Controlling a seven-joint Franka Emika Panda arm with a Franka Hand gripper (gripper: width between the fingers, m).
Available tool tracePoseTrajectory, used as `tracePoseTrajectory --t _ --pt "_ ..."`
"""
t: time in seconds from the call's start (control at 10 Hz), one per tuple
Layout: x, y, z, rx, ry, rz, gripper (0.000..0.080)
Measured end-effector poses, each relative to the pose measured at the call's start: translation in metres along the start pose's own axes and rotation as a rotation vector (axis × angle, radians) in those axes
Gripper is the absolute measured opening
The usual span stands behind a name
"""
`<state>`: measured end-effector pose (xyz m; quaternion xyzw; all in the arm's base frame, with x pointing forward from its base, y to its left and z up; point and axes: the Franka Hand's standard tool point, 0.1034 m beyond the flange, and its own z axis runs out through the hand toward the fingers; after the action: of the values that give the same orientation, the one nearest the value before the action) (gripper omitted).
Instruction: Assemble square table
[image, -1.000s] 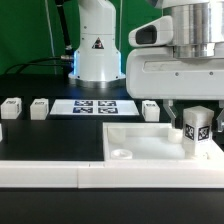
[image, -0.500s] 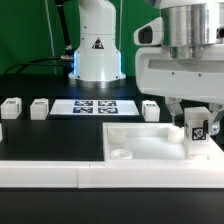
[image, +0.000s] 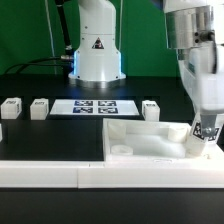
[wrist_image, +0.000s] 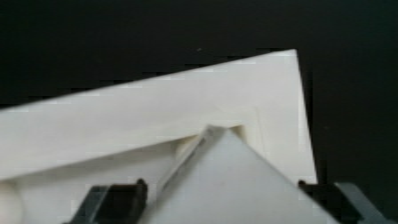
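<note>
Tabletop (image: 150, 140): the white square slab is lying on the black table (image: 30, 135), just behind the long white rail (image: 50, 172), and my arm is hanging over its corner at the exterior view's right. Gripper (image: 206, 126): my fingers (wrist_image: 118, 200) are clamping one tagged leg (image: 208, 133) low over that corner. Handling, as I judge it: I am wanting the leg upright in the corner socket, which it is hiding, while I turn it to screw it in without side-load.

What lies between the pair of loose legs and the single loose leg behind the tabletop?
Only the marker board, lying flat; the exterior view shows it.
</note>
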<state>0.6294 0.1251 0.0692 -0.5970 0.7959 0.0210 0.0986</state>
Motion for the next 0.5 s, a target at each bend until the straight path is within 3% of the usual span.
tracePoseTrajectory --t 0.3,0.5 --pt "-0.0001 -0.0001 0.0000 0.000 -0.007 0.033 0.0412" --pt "-0.0017 0.0015 -0.0002 -0.015 -0.005 -0.213 0.0615"
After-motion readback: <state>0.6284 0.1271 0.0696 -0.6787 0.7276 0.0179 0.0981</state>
